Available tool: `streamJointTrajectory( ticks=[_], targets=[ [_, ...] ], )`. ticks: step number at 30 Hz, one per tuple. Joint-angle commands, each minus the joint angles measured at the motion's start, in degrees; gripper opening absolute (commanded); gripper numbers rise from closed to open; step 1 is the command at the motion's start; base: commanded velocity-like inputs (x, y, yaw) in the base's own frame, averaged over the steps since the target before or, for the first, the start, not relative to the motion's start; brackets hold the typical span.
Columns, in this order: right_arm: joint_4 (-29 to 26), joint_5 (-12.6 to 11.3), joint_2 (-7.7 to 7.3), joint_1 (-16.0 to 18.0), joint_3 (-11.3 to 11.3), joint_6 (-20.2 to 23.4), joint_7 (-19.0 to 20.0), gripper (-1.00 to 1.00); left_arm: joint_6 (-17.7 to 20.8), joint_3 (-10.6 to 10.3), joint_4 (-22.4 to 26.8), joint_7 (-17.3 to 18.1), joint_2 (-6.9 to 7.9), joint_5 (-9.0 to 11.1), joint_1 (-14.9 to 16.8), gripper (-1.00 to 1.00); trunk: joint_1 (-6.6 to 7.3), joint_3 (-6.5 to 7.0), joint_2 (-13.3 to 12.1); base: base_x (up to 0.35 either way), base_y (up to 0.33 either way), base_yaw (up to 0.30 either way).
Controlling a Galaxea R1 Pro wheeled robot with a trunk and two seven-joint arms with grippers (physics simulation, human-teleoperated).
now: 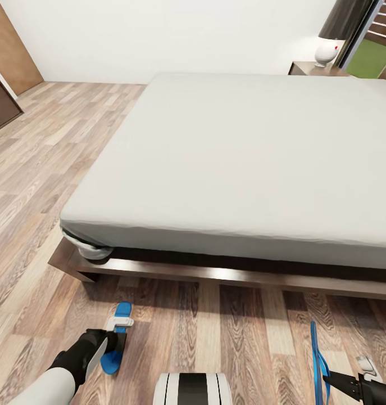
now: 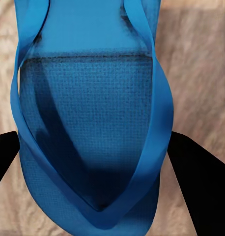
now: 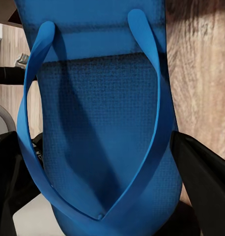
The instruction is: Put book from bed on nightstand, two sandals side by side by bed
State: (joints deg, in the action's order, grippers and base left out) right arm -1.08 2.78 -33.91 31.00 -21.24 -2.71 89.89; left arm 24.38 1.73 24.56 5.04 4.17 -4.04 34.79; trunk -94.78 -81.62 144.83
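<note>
The bed stretches across the head view, its off-white mattress bare; the book is out of view. A dark nightstand stands at the bed's far right corner. My left gripper is low over the floor at the bed's near left corner, shut on a blue sandal held flat. In the left wrist view its black fingers press both edges of that sandal. My right gripper is shut on the other sandal, held on edge above the floor. That second sandal sits between the dark fingers.
A white lamp with a dark shade stands on the nightstand. A dark dresser and a wooden door are at the far left. Plank floor runs between the bed frame and my white base.
</note>
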Motion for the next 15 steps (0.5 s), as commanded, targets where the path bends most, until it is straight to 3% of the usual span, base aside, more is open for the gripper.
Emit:
streamJointTrajectory(
  ticks=[1, 15],
  targets=[
    [0.02, 0.29, -0.01, 0.03, -0.29, -0.28, 0.11, -1.00, 0.09, 0.16, 0.09, 0.41, -0.02, -0.45, 0.01, -1.00, 0.01, -0.04, 0.01, 0.000, 0.000, 0.000],
    [0.02, 0.29, -0.01, 0.03, -0.29, -0.28, 0.11, -1.00, -0.36, 0.11, 0.05, 0.41, -0.04, -0.44, -0.05, -1.00, 0.01, -0.04, 0.01, 0.000, 0.000, 0.000]
  ],
)
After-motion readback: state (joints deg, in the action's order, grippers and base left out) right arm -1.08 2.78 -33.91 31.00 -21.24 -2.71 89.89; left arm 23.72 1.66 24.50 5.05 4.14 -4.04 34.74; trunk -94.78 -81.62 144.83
